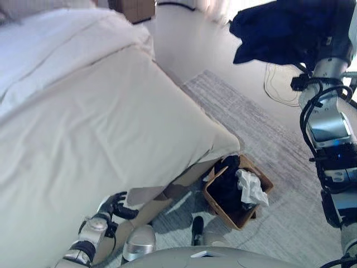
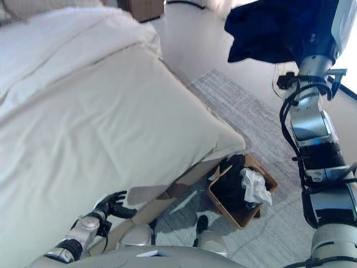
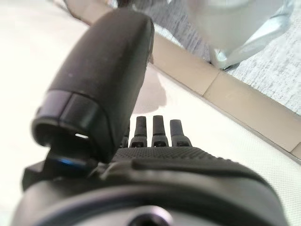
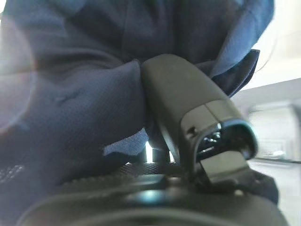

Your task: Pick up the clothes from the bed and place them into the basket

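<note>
My right hand (image 4: 188,113) is raised high at the upper right, shut on a dark navy garment (image 1: 279,30) that hangs bunched from it above the floor; the garment also shows in the right eye view (image 2: 273,30) and in the right wrist view (image 4: 84,94), with the thumb pressed into the cloth. The brown basket (image 1: 265,181) stands on the rug below, off the bed's corner, holding dark clothes (image 1: 226,184) and a white cloth (image 1: 251,187). My left hand (image 1: 114,206) hangs low by the bed's near edge, fingers relaxed and empty; it also shows in the left wrist view (image 3: 155,136).
The bed (image 1: 83,128) with its cream cover fills the left side; a wooden bed frame (image 1: 167,195) runs along its foot. A grey rug (image 1: 262,128) lies under the basket. A wooden piece of furniture (image 1: 136,8) stands at the far end.
</note>
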You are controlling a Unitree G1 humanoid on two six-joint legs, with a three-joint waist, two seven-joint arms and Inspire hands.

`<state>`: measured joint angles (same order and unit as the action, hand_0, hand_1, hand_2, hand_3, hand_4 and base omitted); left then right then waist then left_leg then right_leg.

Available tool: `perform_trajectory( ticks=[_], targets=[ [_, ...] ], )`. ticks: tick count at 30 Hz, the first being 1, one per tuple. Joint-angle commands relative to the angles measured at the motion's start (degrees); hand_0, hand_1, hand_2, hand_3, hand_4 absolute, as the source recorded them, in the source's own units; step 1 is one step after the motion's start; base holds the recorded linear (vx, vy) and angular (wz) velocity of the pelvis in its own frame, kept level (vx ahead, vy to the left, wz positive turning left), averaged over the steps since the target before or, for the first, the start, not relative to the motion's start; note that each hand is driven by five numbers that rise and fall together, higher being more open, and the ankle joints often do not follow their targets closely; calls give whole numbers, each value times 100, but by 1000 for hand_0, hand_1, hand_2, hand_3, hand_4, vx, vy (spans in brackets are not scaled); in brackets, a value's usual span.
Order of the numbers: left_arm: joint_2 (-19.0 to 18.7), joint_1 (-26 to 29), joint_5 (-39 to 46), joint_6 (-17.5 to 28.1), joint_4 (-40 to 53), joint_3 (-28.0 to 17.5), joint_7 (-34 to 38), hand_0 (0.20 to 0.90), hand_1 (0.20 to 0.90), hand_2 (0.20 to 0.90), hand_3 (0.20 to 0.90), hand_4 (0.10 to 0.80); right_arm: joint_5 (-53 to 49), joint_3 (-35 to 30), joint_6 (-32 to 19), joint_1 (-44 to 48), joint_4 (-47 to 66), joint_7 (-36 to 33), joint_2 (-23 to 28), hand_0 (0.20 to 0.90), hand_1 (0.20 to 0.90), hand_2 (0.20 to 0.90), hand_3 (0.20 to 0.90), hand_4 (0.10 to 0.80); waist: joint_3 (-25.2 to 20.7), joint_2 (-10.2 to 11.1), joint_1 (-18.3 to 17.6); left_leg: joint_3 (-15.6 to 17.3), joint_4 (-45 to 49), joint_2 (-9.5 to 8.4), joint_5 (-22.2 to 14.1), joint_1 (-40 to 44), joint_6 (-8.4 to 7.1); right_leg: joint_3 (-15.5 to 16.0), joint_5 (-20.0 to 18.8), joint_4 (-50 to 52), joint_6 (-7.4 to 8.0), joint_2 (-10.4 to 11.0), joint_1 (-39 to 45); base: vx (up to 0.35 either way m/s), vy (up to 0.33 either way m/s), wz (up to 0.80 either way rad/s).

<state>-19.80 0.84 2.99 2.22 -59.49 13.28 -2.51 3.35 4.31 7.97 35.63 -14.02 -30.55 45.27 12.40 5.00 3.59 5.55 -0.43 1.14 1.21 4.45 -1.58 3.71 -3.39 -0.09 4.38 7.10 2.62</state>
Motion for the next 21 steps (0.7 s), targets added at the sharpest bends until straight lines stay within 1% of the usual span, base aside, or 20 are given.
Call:
perform_trajectory(
  ticks=[1, 4, 7, 10, 14, 17, 18, 19, 21],
  targets=[
    [-24, -35, -360, -13, -325, 386, -93, 900, 900, 900, 900, 800, 175, -489, -220, 131, -194, 157, 570, 300, 300, 300, 200, 100, -419, -65, 41, -455, 425, -206, -905, 202, 368, 263, 598, 637, 28, -165, 121, 63, -116, -20],
    [-18, -67, -536, 0, -296, 472, -129, 900, 900, 900, 900, 800, 258, -534, -128, -254, -331, 417, 442, 300, 300, 300, 200, 100, -285, -109, -49, -463, 593, -182, -949, 196, 366, 227, 730, 858, -64, -209, 89, 73, -140, -14],
    [-27, 6, -592, 13, -292, 539, -122, 900, 900, 900, 900, 800, 417, -487, -155, -575, -463, 544, 269, 300, 300, 300, 200, 100, -121, -171, -118, -487, 696, -146, -942, 178, 345, 241, 865, 1137, -145, -232, 7, 77, -178, -16],
    [0, 192, -448, 31, -198, 678, -107, 900, 900, 900, 900, 800, 530, -343, -120, -638, -716, 562, 179, 300, 300, 300, 200, 100, 50, -254, -165, -577, 800, -133, -885, 42, 272, 263, 898, 1205, -214, -243, -88, -16, -170, -5],
    [121, 707, -80, 201, 33, 935, -25, 900, 900, 900, 900, 800, 526, -36, -39, -270, -1187, 464, 163, 300, 300, 300, 200, 100, 526, -405, -234, -652, 1091, -144, -780, -553, 124, 309, 835, 1234, -284, -203, -515, -296, -139, -2],
    [221, 1082, 254, 435, 318, 1146, 140, 900, 900, 900, 900, 800, 494, 290, -32, 129, -1530, 252, 128, 300, 300, 300, 200, 100, 1135, -539, -296, -621, 1514, -130, -696, -1276, 44, 305, 717, 1358, -339, -144, -1068, -346, -70, 4],
    [221, 1082, 254, 435, 318, 1146, 140, 900, 900, 900, 900, 800, 494, 290, -32, 129, -1530, 252, 128, 300, 300, 300, 200, 100, 1135, -539, -296, -621, 1514, -130, -696, -1276, 44, 305, 717, 1358, -339, -144, -1068, -319, -55, 0],
    [272, 1157, 340, 497, 499, 1211, 265, 900, 900, 900, 900, 800, 477, 457, -65, 320, -1739, 155, 113, 300, 300, 300, 200, 100, 1399, -599, -318, -607, 1704, -123, -665, -1612, 43, 286, 671, 1491, -377, -146, -1403, -270, -32, -1],
    [299, 1229, 446, 512, 673, 1271, 382, 900, 900, 900, 900, 800, 538, 671, 6, 560, -2021, 125, 83, 300, 300, 300, 200, 100, 1605, -682, -332, -614, 1869, -131, -605, -2018, 61, 264, 641, 1654, -417, -178, -1818, -276, -37, -2]
  ],
)
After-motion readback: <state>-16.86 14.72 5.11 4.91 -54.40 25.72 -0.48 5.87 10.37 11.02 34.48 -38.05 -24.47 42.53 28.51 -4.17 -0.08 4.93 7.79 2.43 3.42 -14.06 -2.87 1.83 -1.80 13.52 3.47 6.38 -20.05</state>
